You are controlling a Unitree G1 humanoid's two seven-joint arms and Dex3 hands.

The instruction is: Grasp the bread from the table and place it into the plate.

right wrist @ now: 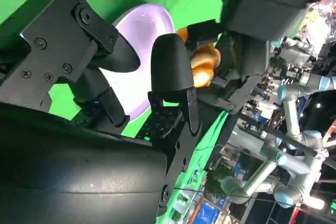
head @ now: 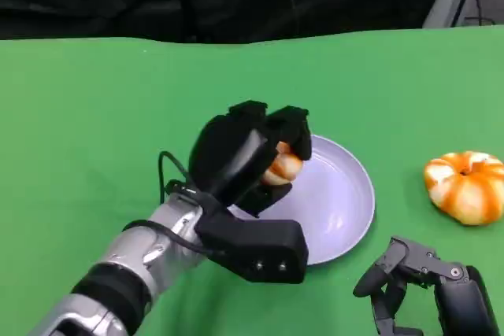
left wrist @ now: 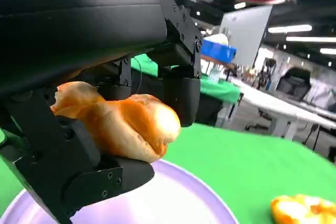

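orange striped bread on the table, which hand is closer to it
Right. The right hand rests open on the table just short of the striped bread. The left hand is farther off, over the plate, holding another bread.

It was a robotics lab: beyond the left hand (left wrist: 79, 103) stood a green-covered table (left wrist: 262, 156), and robot arms (right wrist: 294, 145) rose past the right hand (right wrist: 94, 129).
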